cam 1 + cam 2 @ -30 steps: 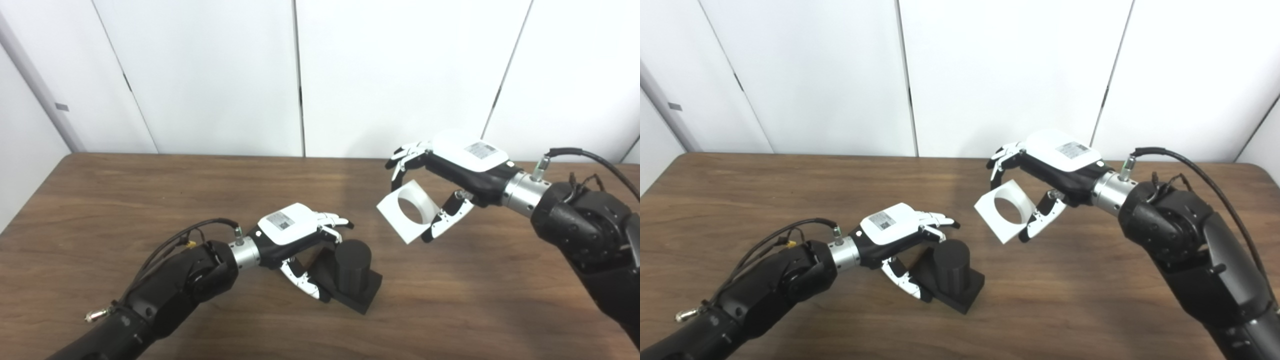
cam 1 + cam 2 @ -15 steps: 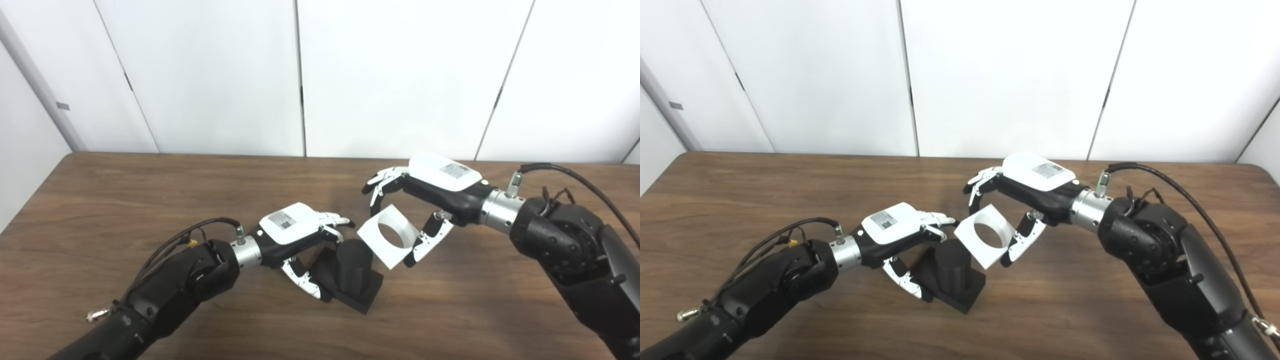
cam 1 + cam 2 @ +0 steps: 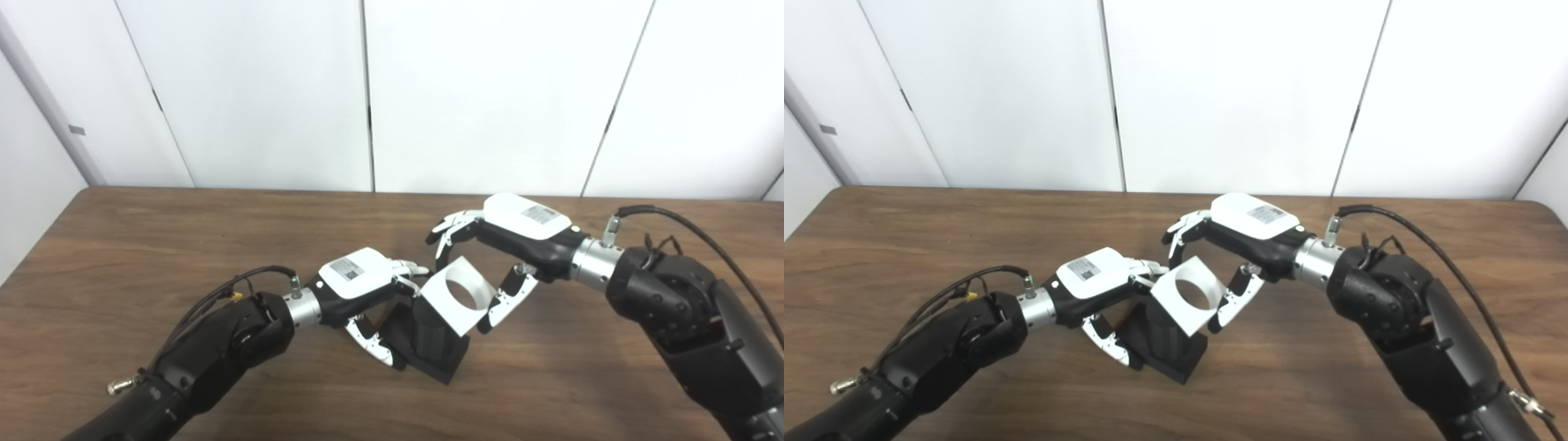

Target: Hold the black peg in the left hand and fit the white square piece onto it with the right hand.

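Wood-grain table (image 3: pixel 153 257) carries everything; white wall panels (image 3: pixel 257 92) stand behind it. Both arms come in low and the hands meet near the table's middle.

Black peg (image 3: pixel 436 343): a stubby cylinder standing on a square black base, base flat on the table, just left of centre. Looks like rigid printed plastic, probably light, hard matte faces, so some grip but nothing that gives. The base is the place to hold it; the cylinder has to stay free for the fit.

Left hand (image 3: pixel 358 285) has fingers curled around the base from the far side and the thumb against the near side, clamping it. Upper fingertips (image 3: pixel 416 268) lie close to the edge of the white piece, a pinch risk.

White square piece (image 3: pixel 456 296): thick block with a big round hole in the middle, held tilted, right in front of and over the top of the peg; the peg top is hidden behind it, so contact cannot be told. Looks stiff, light and smooth, likely slippery at the edges. Best taken by opposite edges, off the hole.

Right hand (image 3: pixel 511 236) does that: thumb on the lower right edge, fingers arched over the upper edge, pinching the block between them. The block likely needs levelling so the hole squares with the cylinder.
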Motion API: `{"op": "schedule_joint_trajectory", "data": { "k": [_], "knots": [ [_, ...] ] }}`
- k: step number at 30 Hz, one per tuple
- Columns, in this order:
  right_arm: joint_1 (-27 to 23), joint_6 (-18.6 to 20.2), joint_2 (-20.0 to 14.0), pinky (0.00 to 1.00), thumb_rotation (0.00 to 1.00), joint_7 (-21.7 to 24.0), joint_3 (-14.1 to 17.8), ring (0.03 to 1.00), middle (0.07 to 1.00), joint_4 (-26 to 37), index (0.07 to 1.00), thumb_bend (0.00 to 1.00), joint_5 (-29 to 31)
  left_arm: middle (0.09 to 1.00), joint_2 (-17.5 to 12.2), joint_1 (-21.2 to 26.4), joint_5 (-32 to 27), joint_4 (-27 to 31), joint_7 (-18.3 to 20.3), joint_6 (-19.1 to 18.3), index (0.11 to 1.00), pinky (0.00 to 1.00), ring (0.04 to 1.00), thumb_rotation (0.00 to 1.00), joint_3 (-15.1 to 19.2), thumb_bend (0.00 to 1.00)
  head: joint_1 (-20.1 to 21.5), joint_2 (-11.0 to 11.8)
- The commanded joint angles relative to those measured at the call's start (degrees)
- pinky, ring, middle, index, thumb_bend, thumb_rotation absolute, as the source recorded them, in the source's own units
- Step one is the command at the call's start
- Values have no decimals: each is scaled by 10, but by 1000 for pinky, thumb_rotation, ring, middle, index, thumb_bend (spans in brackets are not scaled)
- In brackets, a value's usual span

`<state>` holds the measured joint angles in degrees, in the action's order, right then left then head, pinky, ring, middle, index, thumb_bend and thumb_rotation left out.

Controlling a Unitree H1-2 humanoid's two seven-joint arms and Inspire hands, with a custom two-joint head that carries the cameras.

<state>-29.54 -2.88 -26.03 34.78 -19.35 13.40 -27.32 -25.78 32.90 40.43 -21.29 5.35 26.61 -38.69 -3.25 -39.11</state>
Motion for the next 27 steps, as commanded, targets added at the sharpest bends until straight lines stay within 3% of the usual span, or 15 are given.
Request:
{"op": "schedule_joint_trajectory", "data": {
  "k": [1, 27],
  "knots": [
    [-18, -13, 3, 815, 136, -13, 5, 864, 804, 5, 479, 520, -1, 921, 4, -19, 44, -19, 48, -18, 624, 788, 904, 230, -22, 908, -1, 0],
    [-29, -21, 50, 834, 138, -14, -41, 860, 806, -45, 480, 519, -46, 919, 9, -24, 50, -14, 46, -19, 626, 775, 906, 250, -21, 898, -6, -4]
  ]
}}
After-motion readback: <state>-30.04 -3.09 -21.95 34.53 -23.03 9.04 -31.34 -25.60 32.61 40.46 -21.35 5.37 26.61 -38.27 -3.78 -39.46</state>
